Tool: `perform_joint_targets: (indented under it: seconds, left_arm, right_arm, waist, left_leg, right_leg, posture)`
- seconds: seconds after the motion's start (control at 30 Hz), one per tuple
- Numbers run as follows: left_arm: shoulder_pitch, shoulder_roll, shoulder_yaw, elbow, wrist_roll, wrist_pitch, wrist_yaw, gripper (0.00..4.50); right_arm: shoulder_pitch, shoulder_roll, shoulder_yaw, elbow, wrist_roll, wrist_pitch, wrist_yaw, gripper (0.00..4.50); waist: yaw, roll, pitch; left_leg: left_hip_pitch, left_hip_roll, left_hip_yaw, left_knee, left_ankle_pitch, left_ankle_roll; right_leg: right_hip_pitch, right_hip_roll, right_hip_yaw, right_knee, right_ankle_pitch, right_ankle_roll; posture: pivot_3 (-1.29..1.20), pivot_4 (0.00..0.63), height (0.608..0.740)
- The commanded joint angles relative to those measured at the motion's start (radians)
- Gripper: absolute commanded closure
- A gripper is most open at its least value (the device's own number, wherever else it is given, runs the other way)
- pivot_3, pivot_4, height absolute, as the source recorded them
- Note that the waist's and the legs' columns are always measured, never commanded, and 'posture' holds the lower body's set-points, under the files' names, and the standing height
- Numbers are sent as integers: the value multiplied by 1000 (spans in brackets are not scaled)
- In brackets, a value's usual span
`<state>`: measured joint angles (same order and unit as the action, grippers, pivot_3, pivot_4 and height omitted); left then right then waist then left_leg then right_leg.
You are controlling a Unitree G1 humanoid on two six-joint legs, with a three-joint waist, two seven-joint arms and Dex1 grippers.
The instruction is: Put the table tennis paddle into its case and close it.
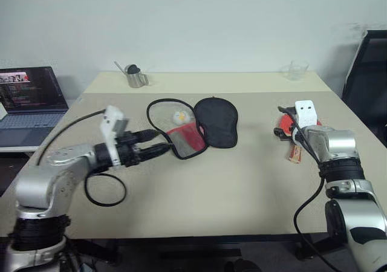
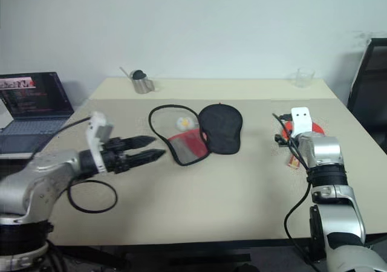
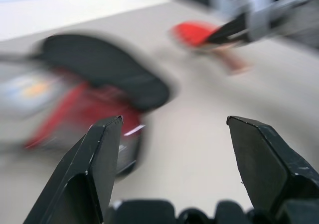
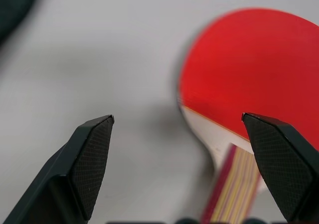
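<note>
— Tool on the left [image 1: 158, 142], how does it stand?
— Left tool sits left of centre in the head view, fingers [image 3: 102, 149] spread apart and empty, pointing toward the case [image 1: 196, 126].
— And left of that?
— Far left, a laptop [image 1: 29, 100] with its screen lit, off the table [image 1: 230, 193]. A black cable loop [image 1: 106, 190] hangs from the left arm.
— Where is the case?
— Centre of the frame, lying open on the table: the black half [image 1: 217, 121] to the right, the red inside [image 1: 187, 138] and a white-yellow plush [image 1: 179, 117] to the left. Above it, at the far edge, a metal cup [image 1: 136, 77].
— Paddle?
— Right of centre, flat on the table, well apart from the case. Its red blade [image 4: 254, 69] and striped handle [image 4: 232, 189] show in the right wrist view.
— Right tool?
— Right tool [image 4: 184, 134] has its fingers wide apart above the paddle [image 1: 289, 132], gripping nothing. A clear cup [image 1: 295, 70] stands upper right.
</note>
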<state>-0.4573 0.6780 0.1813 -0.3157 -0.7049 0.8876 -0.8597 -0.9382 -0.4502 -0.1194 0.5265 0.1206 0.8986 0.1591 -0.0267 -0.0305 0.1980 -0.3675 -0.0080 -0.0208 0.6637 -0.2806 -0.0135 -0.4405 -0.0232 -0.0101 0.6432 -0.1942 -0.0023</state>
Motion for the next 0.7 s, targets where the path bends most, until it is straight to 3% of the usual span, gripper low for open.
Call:
perform_joint_targets:
  seconds: [0.03,0.27,0.47,0.7]
  left_arm:
    - [-37,-42,-61,-74,-14,13,58,869]
    - [-84,-92,-132,-64,28,-43,92,869]
    - [-109,-75,-223,-11,158,-123,95,869]
    - [-112,-96,-216,15,165,-134,92,869]
  right_arm:
    - [-3,-4,-55,-55,-21,4,-89,0]
    - [15,53,-164,-116,-29,95,-277,0]
    - [11,111,-220,-26,-14,61,-339,0]
    - [-27,140,-209,142,-29,23,-382,0]
  waist:
    - [-1,0,0]
    - [-12,0,0]
    - [-10,0,0]
    - [-12,0,0]
  left_leg:
    - [0,0,0,0,0,0]
    - [2,2,1,0,0,0]
    - [2,1,1,0,0,0]
    - [2,1,2,0,0,1]
  right_leg:
    - [0,0,0,0,0,0]
    - [0,2,2,1,0,0]
    - [0,4,2,2,0,0]
    - [0,4,2,0,0,0]
  posture:
    - [0,150,740]
    - [0,150,740]
    - [0,150,740]
    - [0,150,740]
